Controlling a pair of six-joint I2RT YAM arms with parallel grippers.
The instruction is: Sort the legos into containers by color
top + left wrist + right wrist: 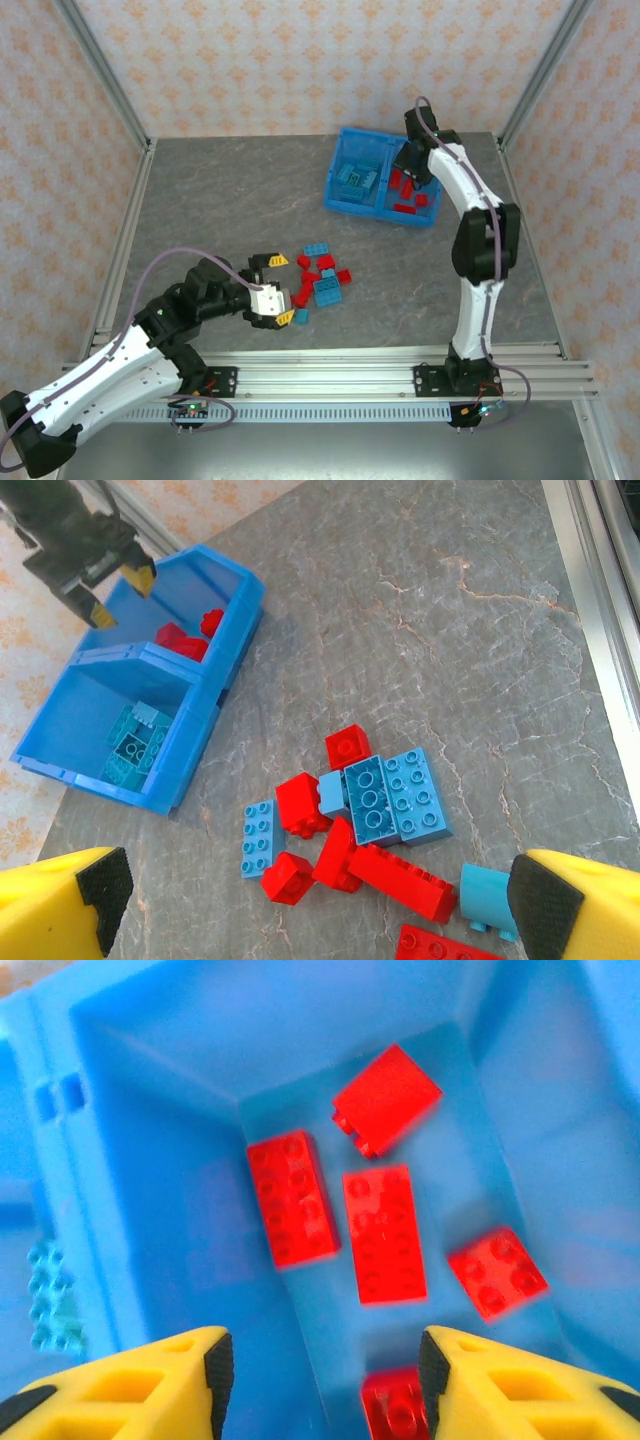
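Far back on the tabletop (220, 200), the bin (360, 210) holds red bricks (383, 1230) right, blue bricks (357, 180) left; two long red ones lie parallel, studs up. Right hand (322, 1365) and left hand (281, 289) are released, empty.

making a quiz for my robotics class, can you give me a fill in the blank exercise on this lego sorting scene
1. The legos in the compartment under the right gripper are all ___.
2. The other compartment of the bin holds light ___ bricks.
3. The left gripper stands ___ beside the loose pile on the table.
Missing words: red; blue; open
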